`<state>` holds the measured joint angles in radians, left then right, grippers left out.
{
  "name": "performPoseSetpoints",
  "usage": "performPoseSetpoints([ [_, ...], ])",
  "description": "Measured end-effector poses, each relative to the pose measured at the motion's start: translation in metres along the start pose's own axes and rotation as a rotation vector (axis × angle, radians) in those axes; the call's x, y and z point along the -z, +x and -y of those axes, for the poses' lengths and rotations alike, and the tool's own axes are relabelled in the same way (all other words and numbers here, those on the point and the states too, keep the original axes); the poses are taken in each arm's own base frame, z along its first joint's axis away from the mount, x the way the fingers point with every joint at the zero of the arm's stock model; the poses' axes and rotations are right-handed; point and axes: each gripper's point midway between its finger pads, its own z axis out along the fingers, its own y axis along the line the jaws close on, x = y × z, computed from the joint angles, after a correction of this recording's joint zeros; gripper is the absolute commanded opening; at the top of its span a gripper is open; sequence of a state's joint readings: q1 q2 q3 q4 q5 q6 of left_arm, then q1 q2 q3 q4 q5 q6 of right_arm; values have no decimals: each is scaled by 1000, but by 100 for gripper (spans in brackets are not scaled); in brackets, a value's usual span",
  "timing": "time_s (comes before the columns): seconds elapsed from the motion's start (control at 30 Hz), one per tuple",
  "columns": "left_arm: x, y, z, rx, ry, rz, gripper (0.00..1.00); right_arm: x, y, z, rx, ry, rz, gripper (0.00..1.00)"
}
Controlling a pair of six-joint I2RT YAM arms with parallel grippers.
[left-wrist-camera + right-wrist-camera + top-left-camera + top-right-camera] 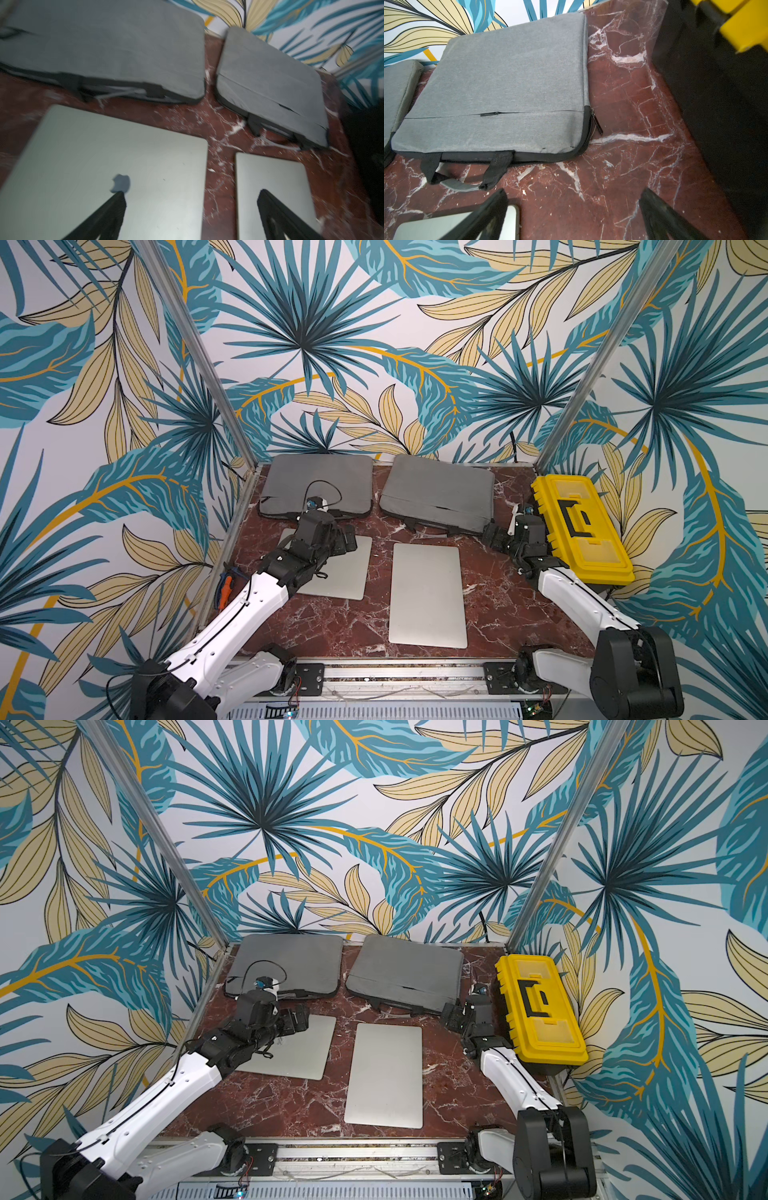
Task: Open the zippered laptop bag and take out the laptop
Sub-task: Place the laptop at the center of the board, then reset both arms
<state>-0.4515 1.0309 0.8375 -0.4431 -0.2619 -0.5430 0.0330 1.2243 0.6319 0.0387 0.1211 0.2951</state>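
Both grippers are pictured with jaws spread wide and nothing held between them, above a red marble table (332, 626). The left gripper (349, 539) is held low over a silver laptop (351, 572), which lies closed and flat beneath its jaws. In the blurred left wrist view, one fingertip (118, 199) is seen just short of the laptop's logo (121, 182). Ahead of these jaws, a grey laptop bag (320, 481) is laid flat near the back wall. Whether its near edge is unzipped cannot be told through the blur. A second laptop (428, 597) is placed to the side of the jaws, toward the other arm and apart from the first.

The right gripper (492, 535) is positioned just off the near corner of a second grey bag (436, 489). Ahead of its jaws, the bag's zipper pull (598, 124) is seen at that corner, and a black handle (456, 182) rests on the marble. A yellow toolbox (582, 526) is set close to the outer side of the jaws.
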Motion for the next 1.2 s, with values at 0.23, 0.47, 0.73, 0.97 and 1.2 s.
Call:
performPoseSetpoints([
  [0.23,-18,-5,-64,-156,-279,270,100,-9,-24,6,55,53,113,100],
  [0.47,-43,-20,-123,-194,-462,363,100,-20,-33,18,130,137,193,100],
  [0.73,-71,-21,-146,-217,-456,391,100,-28,-3,30,196,152,230,100],
  [0.97,-95,-11,-149,-238,-377,384,100,-34,-5,26,205,122,297,100],
  [1.2,-110,-6,-159,-218,-250,350,100,-37,0,19,225,52,314,100],
])
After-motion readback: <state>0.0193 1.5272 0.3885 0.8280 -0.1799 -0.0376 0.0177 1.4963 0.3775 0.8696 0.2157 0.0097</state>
